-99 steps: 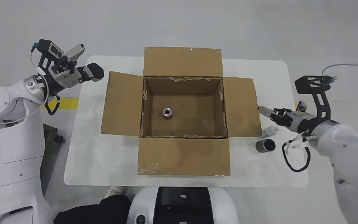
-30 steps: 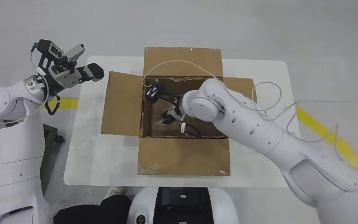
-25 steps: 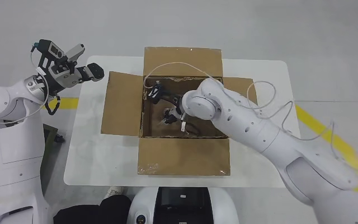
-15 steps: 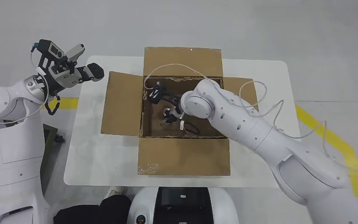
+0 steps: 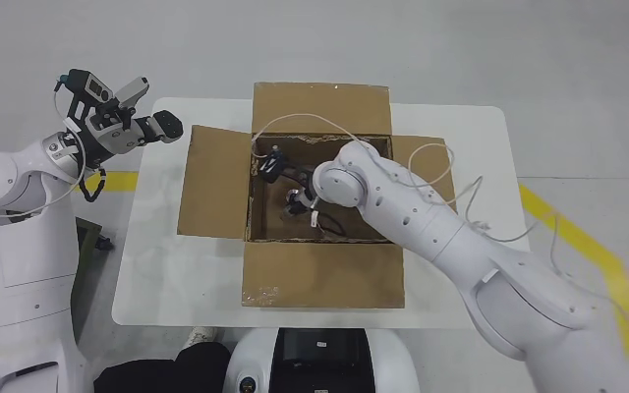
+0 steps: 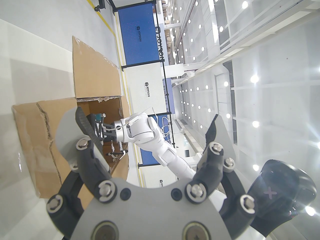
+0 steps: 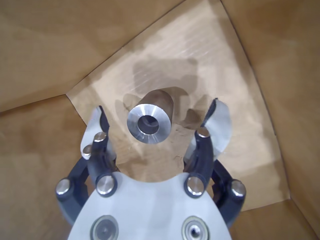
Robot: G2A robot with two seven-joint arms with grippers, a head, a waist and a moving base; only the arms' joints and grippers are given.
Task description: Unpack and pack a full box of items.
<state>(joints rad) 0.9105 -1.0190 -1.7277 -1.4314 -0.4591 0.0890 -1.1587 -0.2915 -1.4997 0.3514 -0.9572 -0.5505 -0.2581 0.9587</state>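
An open cardboard box (image 5: 221, 196) stands in the middle of the white table (image 5: 147, 265), all its flaps folded out. On the box floor a short metal cylinder (image 7: 149, 125) with a bored end stands upright. My right gripper (image 7: 158, 104) is down inside the box, open, with one finger on either side of the cylinder and not touching it. From above, the right gripper (image 5: 298, 199) sits left of the box's centre. My left gripper (image 5: 169, 125) hangs open and empty over the table's far left corner; the left gripper (image 6: 147, 113) faces the box (image 6: 95, 76).
The right arm (image 5: 423, 226) stretches across the box's right wall and right flap, and its white cable (image 5: 314, 123) loops over the back wall. Cardboard walls (image 7: 275, 51) close in around the right gripper. Bare table lies left of the box and in front of it.
The right arm has swung from the table's right side into the box and come down over the cylinder, edging slightly left in the last second. The left arm has stayed still.
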